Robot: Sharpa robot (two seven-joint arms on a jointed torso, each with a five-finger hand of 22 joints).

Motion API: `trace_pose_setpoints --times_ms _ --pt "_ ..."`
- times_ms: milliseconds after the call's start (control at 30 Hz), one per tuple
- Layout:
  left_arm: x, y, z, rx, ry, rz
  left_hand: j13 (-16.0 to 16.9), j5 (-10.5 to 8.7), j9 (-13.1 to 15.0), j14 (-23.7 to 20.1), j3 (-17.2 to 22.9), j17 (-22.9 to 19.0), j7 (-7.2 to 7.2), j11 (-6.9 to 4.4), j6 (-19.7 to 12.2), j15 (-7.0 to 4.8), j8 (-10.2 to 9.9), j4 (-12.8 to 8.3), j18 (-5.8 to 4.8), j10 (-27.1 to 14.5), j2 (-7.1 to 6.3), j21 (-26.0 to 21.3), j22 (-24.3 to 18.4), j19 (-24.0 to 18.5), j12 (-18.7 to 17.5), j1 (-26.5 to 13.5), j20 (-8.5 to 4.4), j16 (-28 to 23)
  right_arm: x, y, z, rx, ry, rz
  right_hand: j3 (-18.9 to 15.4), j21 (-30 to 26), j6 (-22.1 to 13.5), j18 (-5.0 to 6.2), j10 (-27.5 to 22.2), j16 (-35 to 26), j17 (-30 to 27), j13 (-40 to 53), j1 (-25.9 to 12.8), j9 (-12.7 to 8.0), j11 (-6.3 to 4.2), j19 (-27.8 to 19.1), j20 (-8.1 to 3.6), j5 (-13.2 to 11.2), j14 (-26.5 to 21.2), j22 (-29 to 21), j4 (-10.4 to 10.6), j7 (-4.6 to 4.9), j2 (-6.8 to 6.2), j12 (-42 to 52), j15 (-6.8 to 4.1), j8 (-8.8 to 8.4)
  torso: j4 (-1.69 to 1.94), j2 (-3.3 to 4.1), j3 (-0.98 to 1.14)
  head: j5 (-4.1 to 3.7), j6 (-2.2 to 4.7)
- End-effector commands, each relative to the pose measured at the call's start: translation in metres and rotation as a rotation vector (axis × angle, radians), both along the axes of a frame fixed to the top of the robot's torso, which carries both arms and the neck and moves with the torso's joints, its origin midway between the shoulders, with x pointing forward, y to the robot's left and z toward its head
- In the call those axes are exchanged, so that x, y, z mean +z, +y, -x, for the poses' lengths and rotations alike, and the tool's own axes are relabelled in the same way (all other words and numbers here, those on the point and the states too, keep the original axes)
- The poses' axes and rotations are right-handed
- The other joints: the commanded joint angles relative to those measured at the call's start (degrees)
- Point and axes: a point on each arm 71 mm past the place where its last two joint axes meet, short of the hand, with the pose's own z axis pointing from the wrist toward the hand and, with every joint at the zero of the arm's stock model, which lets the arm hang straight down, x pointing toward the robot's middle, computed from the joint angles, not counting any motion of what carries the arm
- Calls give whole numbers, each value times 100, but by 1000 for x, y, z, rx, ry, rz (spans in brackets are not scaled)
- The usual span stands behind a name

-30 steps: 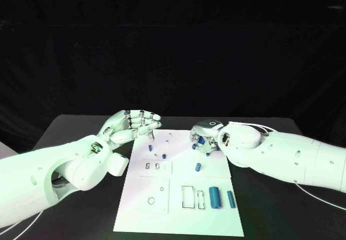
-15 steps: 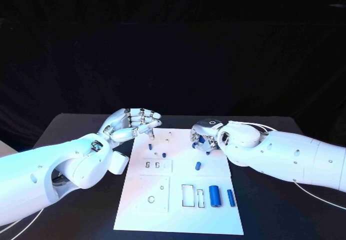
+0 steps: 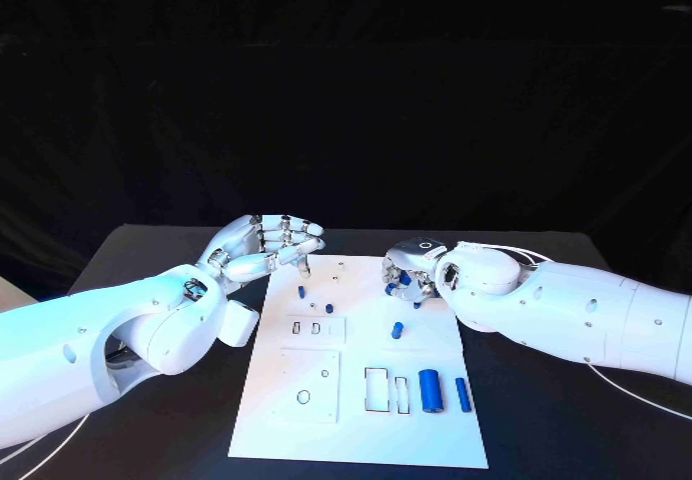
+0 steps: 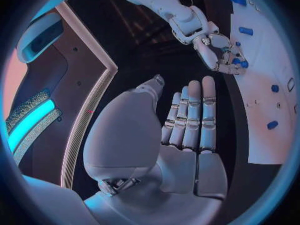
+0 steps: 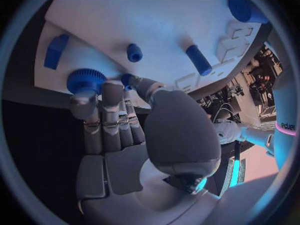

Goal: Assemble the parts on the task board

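Hands of the robot were apart over the far end of the task board [image 3: 361,420], the white plate lying lengthwise away from the robot on the black table [image 3: 159,260]. The right hand [image 3: 408,279] pinched a blue toothed gear [image 5: 85,80] at its fingertips, just above the board's far right edge. The left hand [image 3: 271,246] hovered at the far left corner, its fingers straight and close together, holding nothing. Near the robot, a large blue cylinder [image 3: 428,390] and a slimmer blue rod [image 3: 463,394] lay side by side, long axes running along the board. Small blue pegs [image 3: 303,292] stood farther up.
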Motion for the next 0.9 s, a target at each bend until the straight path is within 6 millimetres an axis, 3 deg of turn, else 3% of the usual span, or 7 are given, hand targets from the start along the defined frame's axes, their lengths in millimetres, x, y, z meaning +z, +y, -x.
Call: trace_pose_setpoints --times_ms 33,167,233,333,400,667,900 --pt "2 -3 1 -23 -4 8 9 -25 9 -51 -20 -8 186 5 -34 0 -11 2 26 -33 45 36 7 -26 2 6 -4 -32 -1 0 0 -3 3 11 30 21 38 -66 46 23 -3 1 34 12 3 18 1 -6 -34 8 7 11 32 6 0 26 2 8 0 0 -16" --pt "2 -2 1 -22 -4 8 9 -25 11 -51 -19 -9 186 6 -35 0 -10 3 26 -34 49 37 8 -28 3 6 -4 -34 -1 1 0 -3 -10 -1 103 49 132 -71 191 82 10 17 126 70 -21 37 -6 -26 -49 64 -28 -8 74 39 -18 95 0 2 -5 -3 -28" --pt "2 -2 1 -21 -3 8 9 -25 11 -51 -19 -9 186 6 -35 0 -10 3 26 -34 49 37 8 -28 3 6 -4 -34 0 1 0 -1 -19 -10 256 74 213 -74 330 136 7 27 237 152 -54 46 -32 -512 -70 121 -74 -32 155 36 -49 175 -3 2 -6 0 -26" --pt "2 -3 0 -22 -2 9 9 -25 11 -51 -19 -9 186 6 -35 0 -10 3 26 -34 49 37 8 -28 3 6 -4 -34 1 2 0 -2 -29 -29 304 98 301 -80 438 174 12 44 239 220 -84 60 -42 -539 -74 172 -81 -59 165 54 -68 250 -2 1 -4 -6 -27" --pt "2 -3 0 -22 -1 9 10 -25 13 -52 -19 -11 187 6 -36 1 -10 5 26 -37 54 39 8 -32 5 6 -2 -37 3 2 0 -9 -35 -52 288 103 285 -86 458 213 18 42 133 272 -87 64 -44 -738 -78 203 1 -71 160 25 -71 273 -1 -1 -5 -5 -33" --pt "1 -2 0 -19 -1 10 10 -25 14 -52 -18 -12 188 7 -38 1 -9 6 26 -39 61 40 9 -34 7 8 -1 -39 6 4 -1 -33 -66 -101 283 118 276 -91 452 244 48 39 114 282 -84 77 -43 -741 -71 231 16 -68 153 15 -72 274 5 -4 -5 -7 -24" --pt "1 -1 -2 -13 1 10 10 -25 14 -52 -18 -12 188 7 -38 1 -9 6 26 -39 61 40 9 -34 7 8 -1 -39 11 4 -2 -57 -98 -130 281 122 273 -93 442 259 58 36 112 292 -84 81 -41 -739 -68 240 18 -68 140 5 -73 278 -2 -6 -4 23 25"
